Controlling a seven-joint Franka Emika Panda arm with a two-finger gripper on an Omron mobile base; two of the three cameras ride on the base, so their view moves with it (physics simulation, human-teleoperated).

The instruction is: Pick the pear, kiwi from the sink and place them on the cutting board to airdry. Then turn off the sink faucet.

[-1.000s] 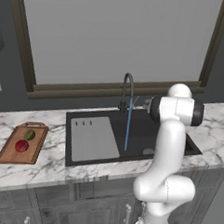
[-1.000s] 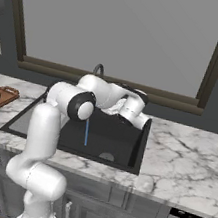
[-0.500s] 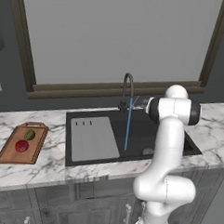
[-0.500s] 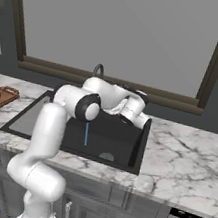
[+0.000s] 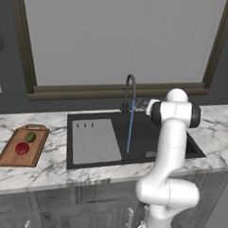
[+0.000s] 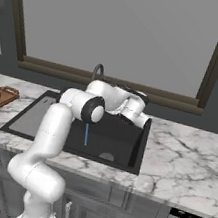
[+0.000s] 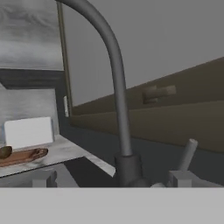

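The red pear (image 5: 22,148) and the olive-green kiwi (image 5: 30,137) lie side by side on the brown cutting board (image 5: 12,154), on the counter left of the sink (image 5: 174,138). The dark gooseneck sink faucet (image 5: 130,90) stands at the back rim, and a blue stream of water (image 5: 130,131) falls from its spout. My gripper (image 7: 113,178) is open, level with the faucet's base, which stands between the fingertips (image 7: 43,178). The small side lever (image 7: 189,153) rises just above the right fingertip.
The grey ribbed draining panel (image 5: 94,141) fills the sink's left part. A dark-framed window (image 5: 119,40) runs behind the faucet, with a wooden ledge (image 7: 175,118) close behind the hand. Marble counter (image 6: 184,155) stretches to the right.
The arm's elbow has swung slightly left and the hand has edged closer to the faucet's base. The fruit on the board has not moved, and the jaws have stayed open.
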